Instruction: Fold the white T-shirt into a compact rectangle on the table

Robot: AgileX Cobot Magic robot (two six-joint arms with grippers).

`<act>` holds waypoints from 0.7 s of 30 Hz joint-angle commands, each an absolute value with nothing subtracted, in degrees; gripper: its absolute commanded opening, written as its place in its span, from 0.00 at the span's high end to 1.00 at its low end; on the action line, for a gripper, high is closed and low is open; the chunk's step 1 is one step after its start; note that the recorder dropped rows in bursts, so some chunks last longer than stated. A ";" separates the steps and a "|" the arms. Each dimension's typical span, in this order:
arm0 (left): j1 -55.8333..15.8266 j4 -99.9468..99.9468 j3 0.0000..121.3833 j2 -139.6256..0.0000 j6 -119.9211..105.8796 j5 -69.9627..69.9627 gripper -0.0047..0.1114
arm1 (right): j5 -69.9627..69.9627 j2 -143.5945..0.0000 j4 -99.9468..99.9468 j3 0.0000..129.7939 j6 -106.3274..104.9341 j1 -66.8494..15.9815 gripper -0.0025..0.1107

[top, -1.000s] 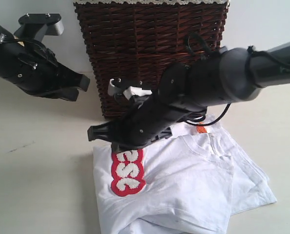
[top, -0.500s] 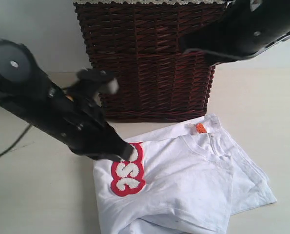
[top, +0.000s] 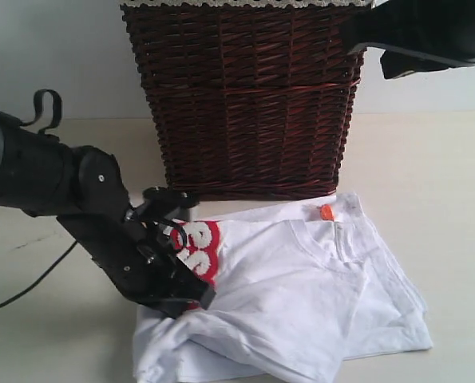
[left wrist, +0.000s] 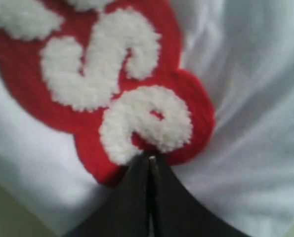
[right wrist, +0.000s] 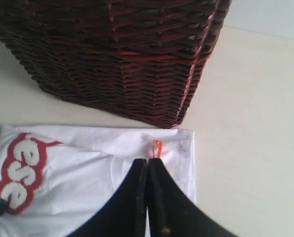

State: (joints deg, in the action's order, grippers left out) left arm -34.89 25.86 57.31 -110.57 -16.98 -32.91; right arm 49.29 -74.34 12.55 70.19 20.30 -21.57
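The white T-shirt (top: 301,295) lies partly folded on the table (top: 437,175) in front of the basket, its left and front edges rumpled. Its red-outlined fuzzy letters (top: 199,242) show at the left. My left gripper (top: 199,297) is low on that lettered part. In the left wrist view the left gripper (left wrist: 149,157) is shut, its tips touching the red letter patch (left wrist: 112,89), with no cloth seen between the jaws. My right arm (top: 429,32) is raised at the top right. The right gripper (right wrist: 147,160) is shut and empty, high above the shirt's orange neck tag (right wrist: 157,148).
A dark brown wicker basket (top: 253,96) stands just behind the shirt, close to its back edge (right wrist: 112,54). The left arm's black cable (top: 29,287) trails over the table at the left. Bare tabletop (right wrist: 245,98) lies right of the basket.
The left arm has dropped lower onto the lettered part, and the shirt's left and front edges have bunched up. The right arm has pulled further up and right.
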 commanded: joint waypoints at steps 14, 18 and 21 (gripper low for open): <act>-29.76 23.87 56.96 -102.08 -14.93 -30.60 0.96 | 49.64 -74.01 13.63 65.49 18.13 -21.35 0.98; -29.29 23.71 56.96 -96.65 -14.82 -29.04 0.94 | 48.02 -75.93 12.05 62.56 17.63 -21.35 0.94; -28.54 23.50 56.96 -93.75 -14.74 -29.04 0.84 | 48.13 -80.24 10.73 61.06 17.17 -21.35 0.87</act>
State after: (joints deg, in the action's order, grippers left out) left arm -29.26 23.61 57.04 -96.42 -14.91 -29.65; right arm 48.96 -76.95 11.88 62.50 18.18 -21.57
